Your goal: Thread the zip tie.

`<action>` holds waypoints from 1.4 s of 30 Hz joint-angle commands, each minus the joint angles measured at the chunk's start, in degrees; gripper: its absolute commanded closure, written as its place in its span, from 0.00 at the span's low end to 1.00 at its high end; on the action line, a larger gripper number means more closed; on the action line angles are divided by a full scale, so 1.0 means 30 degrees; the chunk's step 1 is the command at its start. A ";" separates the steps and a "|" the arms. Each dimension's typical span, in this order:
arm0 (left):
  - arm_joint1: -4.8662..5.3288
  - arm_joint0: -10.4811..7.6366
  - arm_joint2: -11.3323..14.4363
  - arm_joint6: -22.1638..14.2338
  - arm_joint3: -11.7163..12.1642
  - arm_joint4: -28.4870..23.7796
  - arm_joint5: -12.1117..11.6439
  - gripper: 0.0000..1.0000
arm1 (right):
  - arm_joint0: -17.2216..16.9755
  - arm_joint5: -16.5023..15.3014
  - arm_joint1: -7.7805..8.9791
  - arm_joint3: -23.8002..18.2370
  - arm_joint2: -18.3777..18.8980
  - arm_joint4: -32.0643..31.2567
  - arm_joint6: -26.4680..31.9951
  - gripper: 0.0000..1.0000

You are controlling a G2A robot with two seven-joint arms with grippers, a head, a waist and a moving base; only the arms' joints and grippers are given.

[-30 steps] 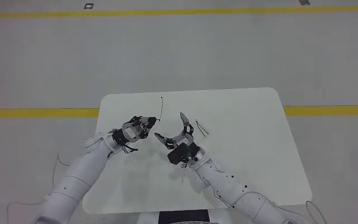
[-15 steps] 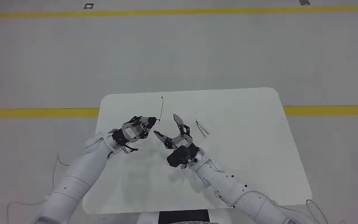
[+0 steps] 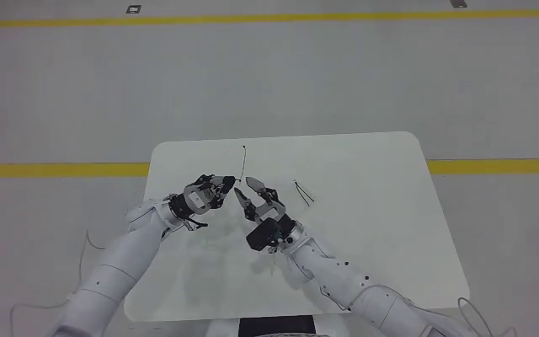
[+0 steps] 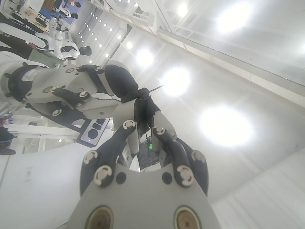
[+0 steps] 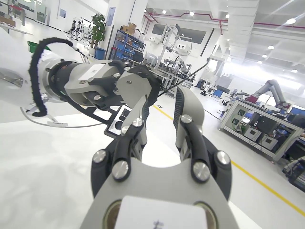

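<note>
A thin black zip tie (image 3: 242,162) rises above the white table (image 3: 370,168), and my left gripper (image 3: 224,187) is shut on its lower end. In the left wrist view the black pads (image 4: 143,110) pinch the tie, whose tip (image 4: 156,88) pokes out past them. My right gripper (image 3: 247,189) is open just right of the left one, a finger on either side of the tie. In the right wrist view the zip tie (image 5: 190,76) runs from the left gripper (image 5: 152,84) across the gap of my right gripper (image 5: 164,96).
A second black zip tie (image 3: 303,193) lies flat on the table to the right of both grippers. Yellow floor lines run behind the table and level with its far part.
My right gripper has moved left, away from the loose tie and up to the left gripper, and its fingers now sit around the held tie. The left arm has stayed still.
</note>
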 commanded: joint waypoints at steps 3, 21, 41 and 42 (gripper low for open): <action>0.0000 0.0000 0.0000 0.0000 0.0000 0.0000 0.0000 1.00 | 0.0027 0.0000 -0.0020 0.0013 -0.0053 0.0000 -0.0135 0.77; 0.0000 0.0000 0.0000 0.0000 0.0000 0.0000 0.0000 1.00 | 0.0104 0.0000 0.0066 -0.0015 -0.0258 0.0000 -0.0468 0.80; 0.0000 0.0000 0.0000 0.0000 0.0000 0.0000 0.0000 1.00 | 0.0142 0.0000 0.0202 -0.0345 -0.0428 0.0000 -0.0428 0.86; 0.0000 0.0000 0.0000 0.0000 0.0000 0.0000 0.0000 1.00 | 0.0133 0.0000 0.0198 -0.0350 -0.0410 0.0000 -0.0403 0.87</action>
